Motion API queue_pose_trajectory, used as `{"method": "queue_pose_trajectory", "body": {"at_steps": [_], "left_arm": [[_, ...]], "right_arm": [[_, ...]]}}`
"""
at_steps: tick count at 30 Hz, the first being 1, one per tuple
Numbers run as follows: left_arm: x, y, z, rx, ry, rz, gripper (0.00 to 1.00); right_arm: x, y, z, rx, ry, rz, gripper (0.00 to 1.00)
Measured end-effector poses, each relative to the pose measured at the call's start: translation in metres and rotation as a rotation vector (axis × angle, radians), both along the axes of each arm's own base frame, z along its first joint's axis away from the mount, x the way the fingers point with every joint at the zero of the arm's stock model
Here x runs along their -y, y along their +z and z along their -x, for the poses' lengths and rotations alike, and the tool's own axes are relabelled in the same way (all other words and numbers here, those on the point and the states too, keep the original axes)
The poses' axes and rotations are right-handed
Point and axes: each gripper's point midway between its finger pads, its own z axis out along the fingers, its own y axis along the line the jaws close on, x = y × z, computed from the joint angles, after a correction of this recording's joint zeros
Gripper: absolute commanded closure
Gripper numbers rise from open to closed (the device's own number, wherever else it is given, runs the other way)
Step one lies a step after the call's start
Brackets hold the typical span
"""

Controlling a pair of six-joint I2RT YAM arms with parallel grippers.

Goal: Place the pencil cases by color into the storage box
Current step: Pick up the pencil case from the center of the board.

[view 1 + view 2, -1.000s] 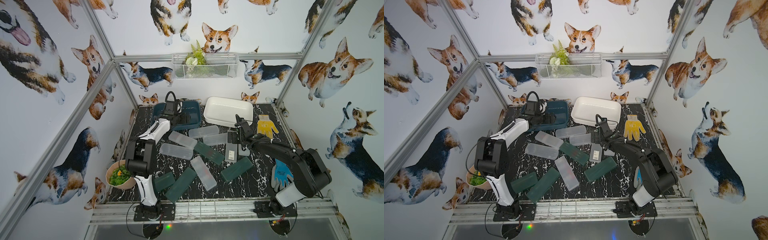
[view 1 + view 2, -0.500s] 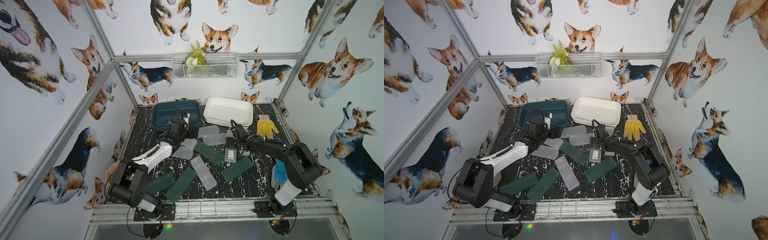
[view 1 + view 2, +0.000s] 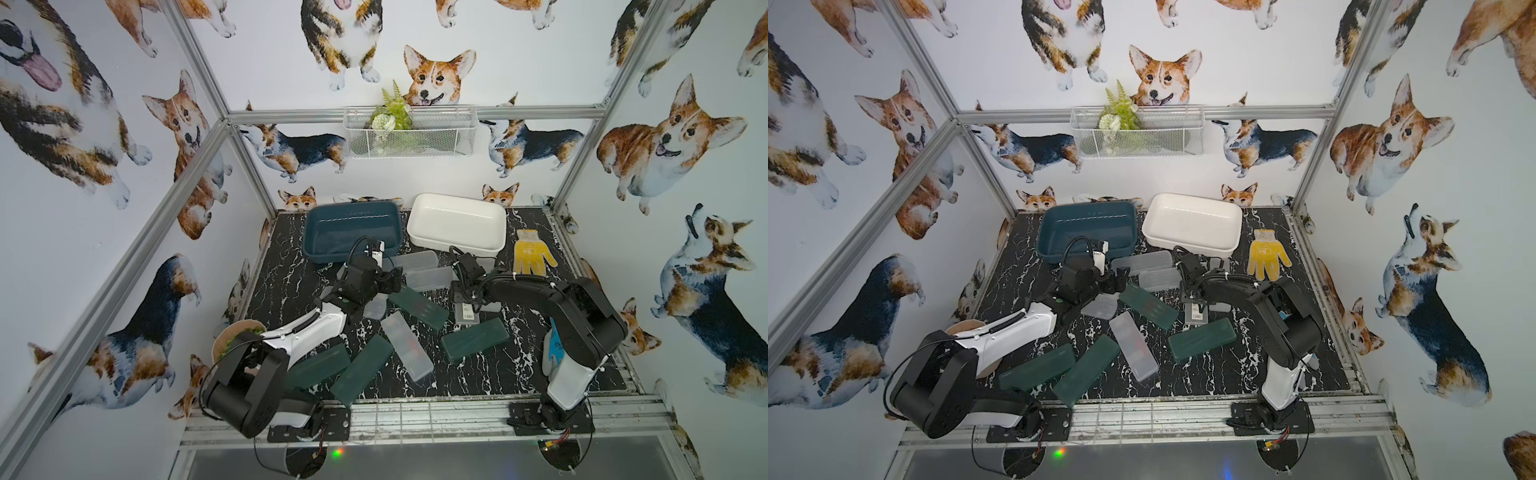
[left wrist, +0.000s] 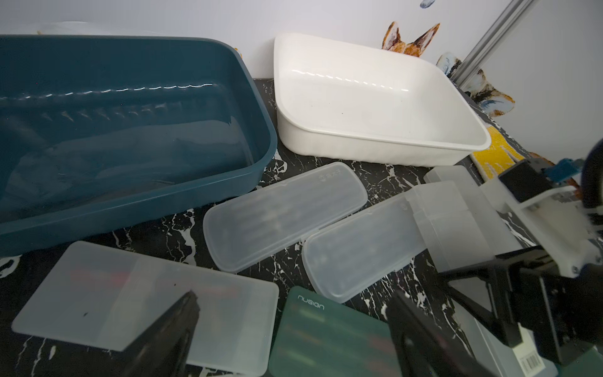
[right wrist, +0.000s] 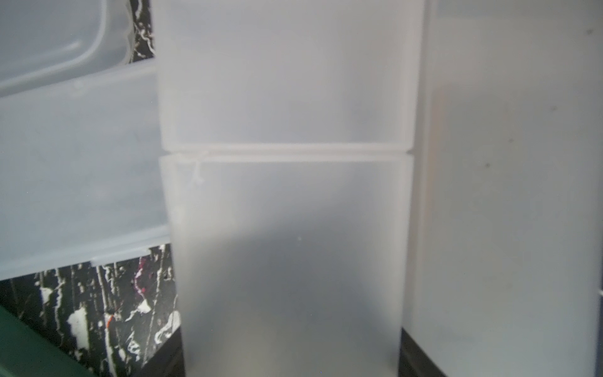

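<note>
Right pincer [image 5: 287,365] is closed across the short width of a frosted white case [image 5: 287,202], gripping it near the middle. From the left wrist view that case [image 4: 456,225] looks tilted, its far end over a neighbouring frosted case [image 4: 359,248], just in front of the white bin [image 3: 453,245]. Left pincer [image 4: 295,303] is spread wide with nothing in it, hanging over the edges of a third frosted one [image 4: 146,303] and a dark green case [image 4: 326,339] marked "nusign". The cases read as thin hard plastic: light, stiff and smooth-skinned, so likely to slide or swing in the jaws when held by one end. A hold across the narrow width nearer the middle should carry steadier. A seam crosses the held case partway along, so probably two parts that could pull apart if tugged lengthwise. Look: flat oblongs with rounded corners. The frosted ones are cloudy, their contents only dim shapes. The green ones are dark and faintly see-through. Whereabouts: the loose cases lie scattered on the black marbled table [image 3: 291,270], frosted ones near the bins, other green ones [image 3: 473,338] toward the near edge. No case shows inside the white bin or the dark blue bin [image 3: 328,257].
</note>
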Motion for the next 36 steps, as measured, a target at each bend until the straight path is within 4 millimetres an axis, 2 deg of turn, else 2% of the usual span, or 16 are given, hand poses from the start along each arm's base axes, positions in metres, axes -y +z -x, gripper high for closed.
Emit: {"method": "queue_pose_trajectory", "body": {"at_steps": [4,9,12,19,25,30,36], "left_arm": [[0.002,-0.002,0.002,-0.002,0.004,-0.001,0.08],[0.004,-0.001,0.004,0.001,0.003,-0.001,0.08],[0.007,0.001,0.004,0.005,-0.001,0.001,0.08],[0.010,-0.004,0.003,-0.006,-0.005,-0.007,0.08],[0.021,-0.009,0.003,-0.012,-0.050,-0.001,0.08],[0.037,-0.005,0.004,0.005,-0.127,0.020,0.08],[0.062,0.007,0.003,0.048,-0.227,0.048,0.08]], "right_arm": [[0.000,0.009,-0.004,0.019,-0.006,0.002,0.53],[-0.007,0.035,-0.012,0.074,-0.002,-0.035,0.56],[-0.010,0.049,-0.016,0.101,0.002,-0.057,0.61],[-0.012,0.068,-0.015,0.132,0.011,-0.090,0.61],[-0.018,0.100,-0.022,0.199,0.032,-0.127,0.61],[-0.012,0.133,-0.040,0.300,0.034,-0.113,0.60],[0.027,0.155,-0.086,0.407,-0.058,-0.115,0.58]]}}
